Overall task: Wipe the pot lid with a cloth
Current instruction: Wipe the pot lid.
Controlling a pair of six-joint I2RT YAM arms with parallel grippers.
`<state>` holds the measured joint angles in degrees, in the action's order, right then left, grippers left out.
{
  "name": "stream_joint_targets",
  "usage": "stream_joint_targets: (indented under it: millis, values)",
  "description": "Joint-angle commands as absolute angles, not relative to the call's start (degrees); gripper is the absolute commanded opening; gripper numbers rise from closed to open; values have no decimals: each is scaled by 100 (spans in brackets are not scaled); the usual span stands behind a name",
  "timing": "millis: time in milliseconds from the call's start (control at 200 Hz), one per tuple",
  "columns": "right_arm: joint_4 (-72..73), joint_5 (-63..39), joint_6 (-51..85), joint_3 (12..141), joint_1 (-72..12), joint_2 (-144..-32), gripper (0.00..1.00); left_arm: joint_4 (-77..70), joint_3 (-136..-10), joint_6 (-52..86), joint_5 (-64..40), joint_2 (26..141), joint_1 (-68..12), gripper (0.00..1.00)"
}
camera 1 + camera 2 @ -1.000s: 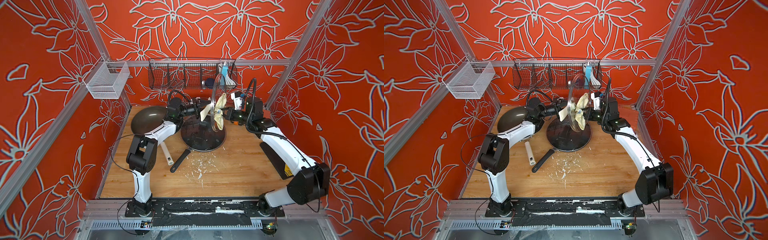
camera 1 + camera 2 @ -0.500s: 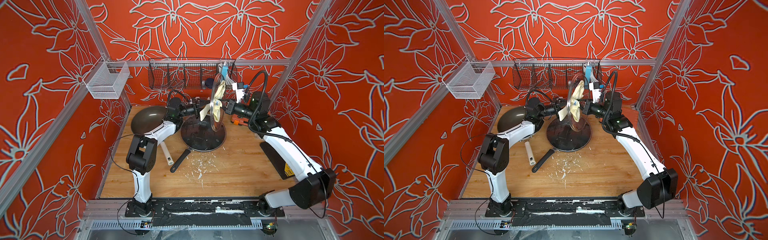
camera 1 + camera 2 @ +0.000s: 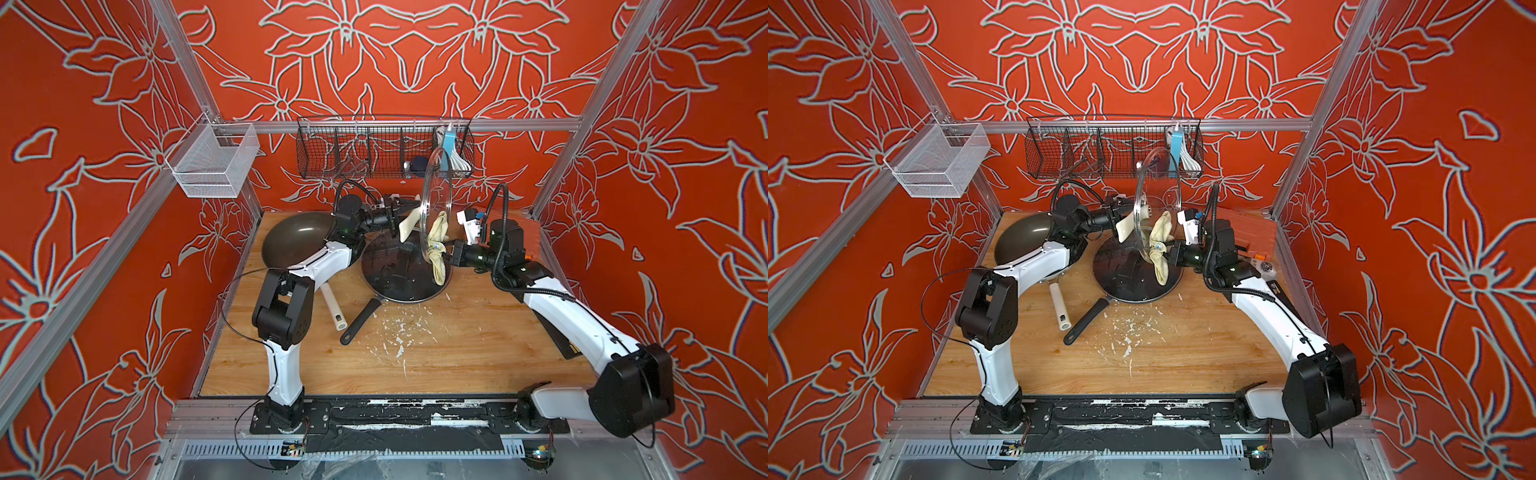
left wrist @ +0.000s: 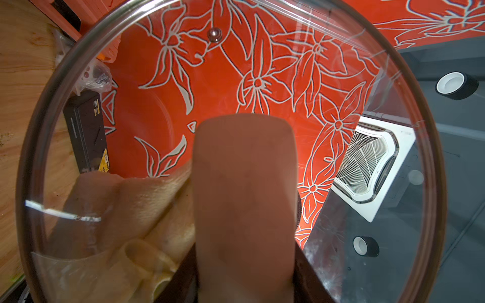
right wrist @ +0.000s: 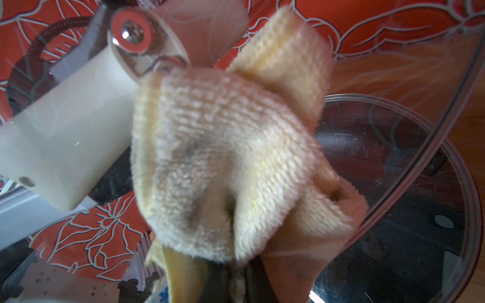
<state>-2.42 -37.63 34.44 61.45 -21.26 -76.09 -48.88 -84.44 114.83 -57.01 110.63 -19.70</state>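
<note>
The pot lid [image 3: 435, 187] [image 3: 1156, 183] is clear glass and stands on edge in the air above the back of the table. My left gripper [image 3: 395, 220] [image 3: 1116, 218] [image 4: 244, 288] is shut on its cream handle [image 4: 244, 196]. The cloth [image 3: 438, 247] [image 3: 1160, 247] [image 5: 223, 157], cream-yellow with grey stains, is bunched in my right gripper [image 3: 452, 254] [image 3: 1172, 254] [image 5: 231, 283], which is shut on it. It is pressed against the lid's lower far face. Through the glass [image 4: 262, 65] the left wrist view shows the cloth [image 4: 126, 210].
Under the raised lid sits a black frying pan [image 3: 399, 272] covered by another glass lid, its handle [image 3: 359, 322] pointing forward. A dark wok [image 3: 297, 239] lies at the back left. White crumbs [image 3: 399, 336] litter mid-table. A wire rack [image 3: 382, 145] hangs behind; an orange box [image 3: 1250, 232] sits at the back right.
My right gripper carried the cloth up the lid's face, then down to its lower part. The left gripper has kept the lid still.
</note>
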Motion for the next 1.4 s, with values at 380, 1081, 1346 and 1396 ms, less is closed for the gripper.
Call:
stream_joint_targets:
  millis: [380, 1081, 1346, 1396]
  values:
    - [-781, -3111, 3092, 7933, -2192, -7111, 0, -3562, -8728, 9157, -5642, 9822, -1952, 0]
    - [-2525, -1657, 1028, 8956, -2256, -6698, 0, 912, -8922, 3283, -2858, 7997, -1960, 0]
    - [-2530, -1647, 988, 9133, -2272, -6676, 0, 542, -9220, 3768, -3216, 8209, -1990, 0]
    - [-2528, -1686, 994, 9177, -2276, -6688, 0, 602, -9245, 3476, -3001, 8219, -2019, 0]
